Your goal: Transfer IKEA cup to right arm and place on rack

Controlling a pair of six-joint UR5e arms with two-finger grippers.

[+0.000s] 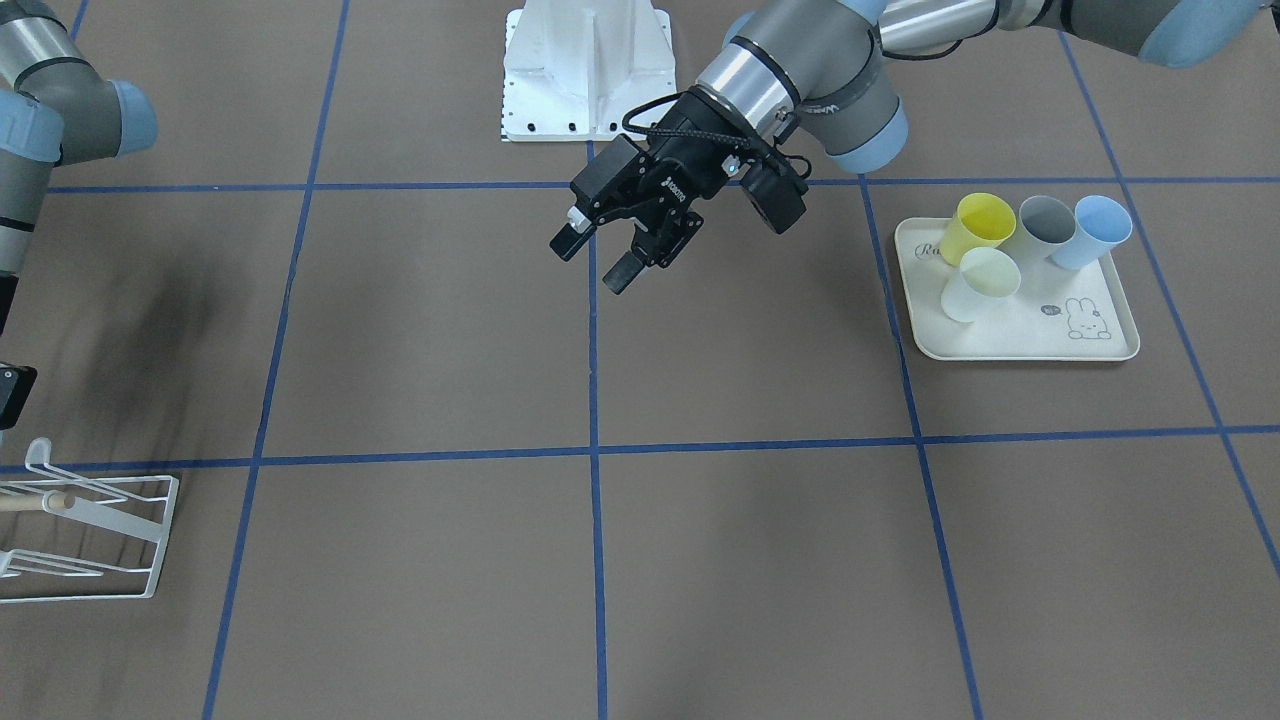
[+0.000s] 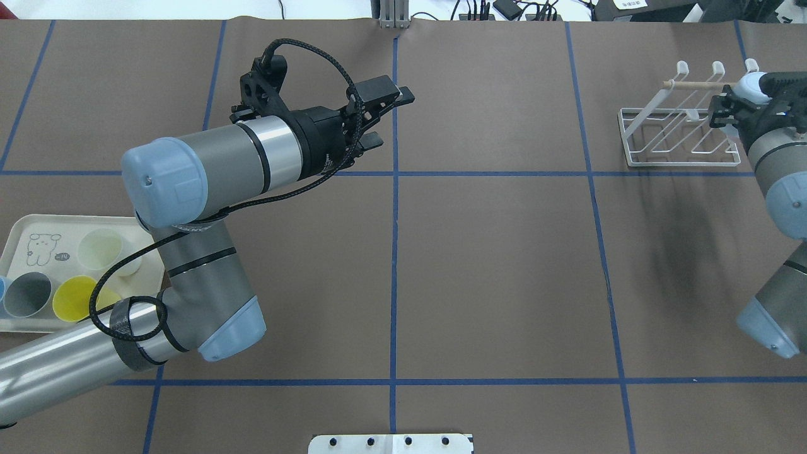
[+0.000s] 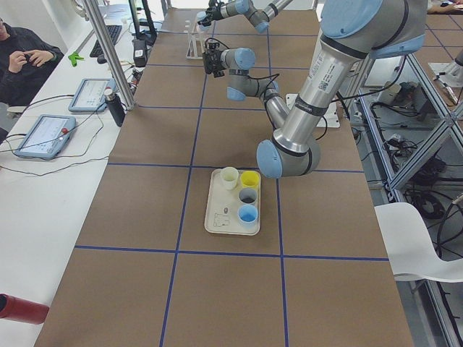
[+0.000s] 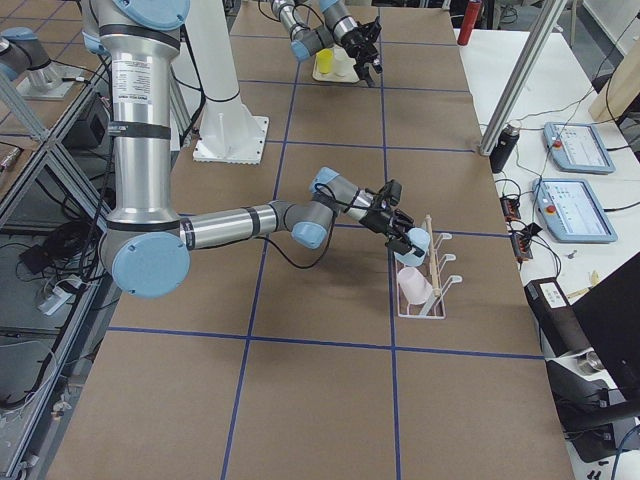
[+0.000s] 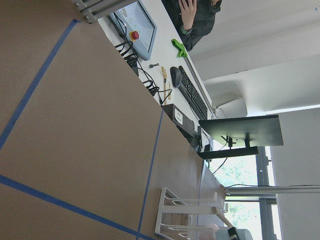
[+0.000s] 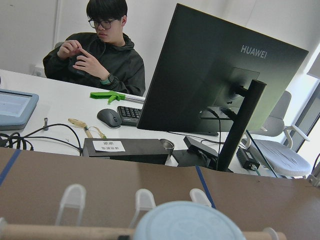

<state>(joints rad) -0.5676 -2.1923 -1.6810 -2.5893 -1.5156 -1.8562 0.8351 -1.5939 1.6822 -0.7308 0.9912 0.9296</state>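
My right gripper [image 2: 750, 94] is shut on a pale blue cup [image 2: 752, 85] and holds it over the far end of the white wire rack [image 2: 681, 150], beside its wooden peg [image 2: 693, 84]. The exterior right view shows the same grip [image 4: 408, 238] on the cup [image 4: 417, 243] above the rack [image 4: 432, 300]. The cup's round base [image 6: 187, 224] fills the bottom of the right wrist view, with the rack's prongs [image 6: 72, 196] behind it. My left gripper [image 2: 381, 120] is open and empty above the table's middle, and it also shows in the front-facing view [image 1: 600, 257].
A cream rabbit-print tray [image 1: 1030, 342] on my left holds yellow [image 1: 978, 225], grey [image 1: 1045, 225], blue [image 1: 1100, 232] and pale [image 1: 980, 283] cups. A pale pink cup [image 4: 414, 285] sits on the rack. Operators, tablets and a monitor stand past the table's far edge.
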